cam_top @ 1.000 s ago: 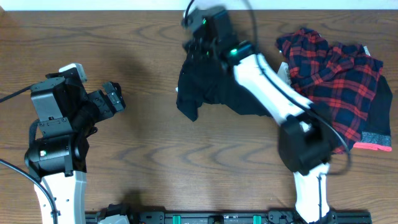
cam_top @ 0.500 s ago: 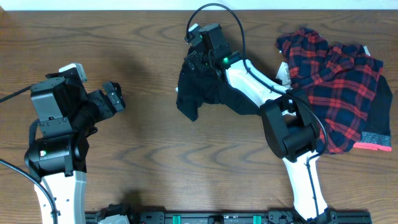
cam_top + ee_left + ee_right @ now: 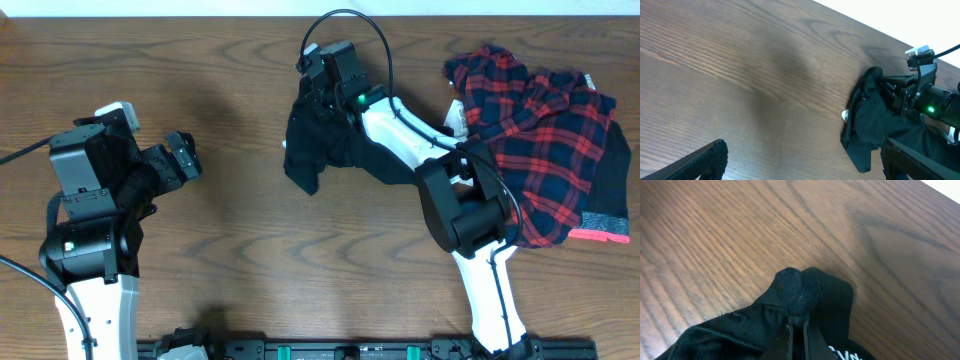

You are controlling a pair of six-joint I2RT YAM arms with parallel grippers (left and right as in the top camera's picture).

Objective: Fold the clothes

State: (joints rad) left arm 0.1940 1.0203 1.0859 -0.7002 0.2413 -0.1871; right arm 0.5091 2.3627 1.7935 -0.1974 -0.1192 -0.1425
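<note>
- Shirt: where do we find it?
- Bunched, left of plaid pile. Right gripper pinches its edge tight, we judge to spread it. Left gripper gapes wide, idle, farther left.

Two arms are counted: left arm, right arm. Two grippers: left gripper, right gripper. One table. Three garments are made out: one black shirt, one plaid piece, one dark piece with a grey-and-pink edge. One white scrap is noted, kind unclear.
</note>
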